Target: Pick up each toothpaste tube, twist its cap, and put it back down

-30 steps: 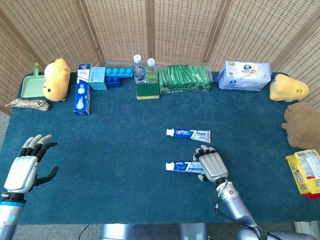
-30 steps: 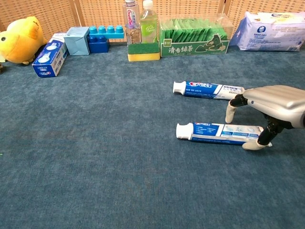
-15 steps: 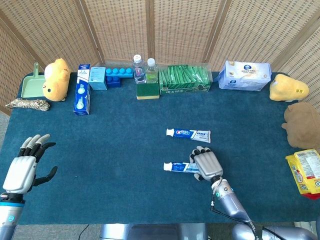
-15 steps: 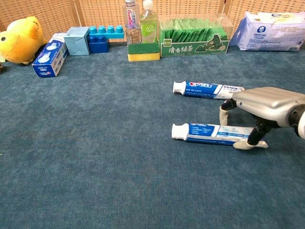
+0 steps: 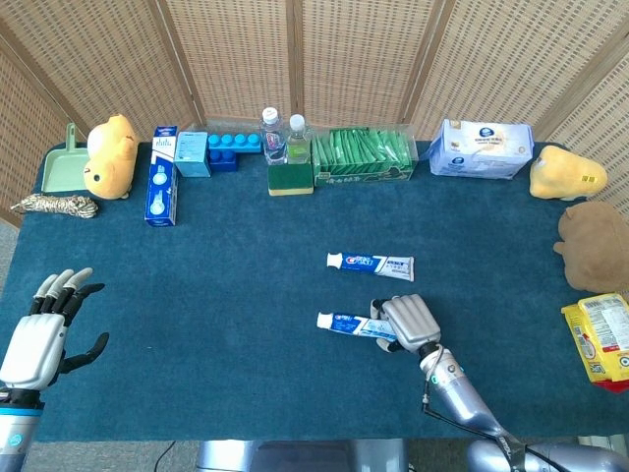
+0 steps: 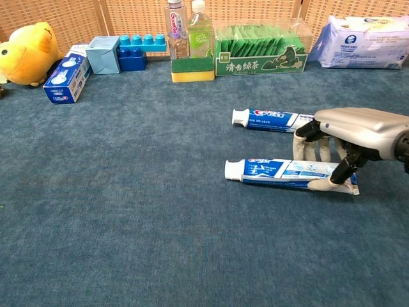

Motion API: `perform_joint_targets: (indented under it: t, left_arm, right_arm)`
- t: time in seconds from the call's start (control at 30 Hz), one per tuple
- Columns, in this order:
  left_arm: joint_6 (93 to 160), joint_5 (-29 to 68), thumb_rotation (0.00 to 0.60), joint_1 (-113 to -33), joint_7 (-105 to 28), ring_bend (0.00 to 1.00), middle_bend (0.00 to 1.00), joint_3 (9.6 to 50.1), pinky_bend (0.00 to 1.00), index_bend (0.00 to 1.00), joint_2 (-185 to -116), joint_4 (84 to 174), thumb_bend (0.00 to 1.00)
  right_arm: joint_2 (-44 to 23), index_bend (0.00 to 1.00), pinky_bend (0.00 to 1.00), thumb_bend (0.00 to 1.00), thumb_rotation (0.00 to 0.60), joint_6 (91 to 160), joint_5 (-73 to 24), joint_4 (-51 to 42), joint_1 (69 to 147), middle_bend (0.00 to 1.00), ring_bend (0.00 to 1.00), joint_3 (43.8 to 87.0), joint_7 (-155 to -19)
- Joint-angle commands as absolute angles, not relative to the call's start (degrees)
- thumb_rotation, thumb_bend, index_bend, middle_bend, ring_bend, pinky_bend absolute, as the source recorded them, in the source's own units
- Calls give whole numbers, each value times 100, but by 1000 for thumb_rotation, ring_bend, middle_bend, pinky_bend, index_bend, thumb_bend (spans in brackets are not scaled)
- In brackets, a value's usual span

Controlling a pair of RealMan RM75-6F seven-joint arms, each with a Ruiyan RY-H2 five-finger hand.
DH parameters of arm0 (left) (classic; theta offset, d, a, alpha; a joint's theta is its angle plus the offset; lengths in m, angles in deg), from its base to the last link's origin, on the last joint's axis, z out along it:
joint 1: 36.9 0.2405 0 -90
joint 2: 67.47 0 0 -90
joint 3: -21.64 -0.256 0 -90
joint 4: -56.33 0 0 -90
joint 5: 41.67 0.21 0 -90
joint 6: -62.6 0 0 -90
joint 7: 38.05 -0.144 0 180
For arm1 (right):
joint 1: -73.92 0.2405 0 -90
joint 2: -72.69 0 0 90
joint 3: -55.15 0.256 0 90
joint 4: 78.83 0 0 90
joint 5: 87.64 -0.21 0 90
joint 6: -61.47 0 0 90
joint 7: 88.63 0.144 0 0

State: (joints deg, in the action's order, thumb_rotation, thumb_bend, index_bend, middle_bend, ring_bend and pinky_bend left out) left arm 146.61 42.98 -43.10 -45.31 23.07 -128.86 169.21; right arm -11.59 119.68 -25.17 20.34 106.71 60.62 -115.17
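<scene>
Two white-and-blue toothpaste tubes lie on the blue tablecloth, caps pointing left. The far tube [image 5: 371, 263] [image 6: 275, 119] lies untouched. My right hand [image 5: 410, 323] [image 6: 358, 131] grips the tail end of the near tube [image 5: 346, 324] [image 6: 275, 171], with its fingers curled behind the tube and the thumb pressed on the front. The white cap [image 6: 233, 170] sticks out free to the left. My left hand [image 5: 37, 334] hovers open at the table's front left corner, far from both tubes, and shows only in the head view.
Along the back edge stand a light bulb box, blue blocks [image 5: 224, 149], two bottles [image 5: 284, 136] on a sponge, a green packet box [image 5: 363, 157] and a tissue pack [image 5: 481, 149]. Plush toys [image 5: 109, 155] [image 5: 565, 173] [image 5: 595, 248] and a snack bag [image 5: 600, 339] line the sides.
My right hand has closed around the near tube's tail and drawn the tube a little left and away from me. My left hand has hardly moved.
</scene>
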Motion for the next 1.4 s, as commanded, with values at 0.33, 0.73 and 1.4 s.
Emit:
perform_joint_targets:
  t: [0.33, 0.73, 1.4]
  left_arm:
    - [14498, 4275, 600, -4395, -4655, 24, 115, 2325, 41, 187, -12796, 17036, 294]
    - [13619, 4000, 600, -5030, -4663, 106, 147, 2584, 206, 210, -12777, 17149, 294]
    - [11462, 3010, 600, -6838, -4400, 108, 140, 3314, 239, 244, -13229, 17142, 294]
  right_arm:
    - [-255, 888, 733, 522, 600, 11221, -1512, 2056, 10438, 696, 620, 6056, -8431]
    - [295, 886, 744, 521, 600, 11117, -687, 2155, 10401, 715, 645, 6043, -6525]
    - [532, 884, 748, 525, 600, 11376, -417, 2501, 10433, 714, 659, 6025, -6064]
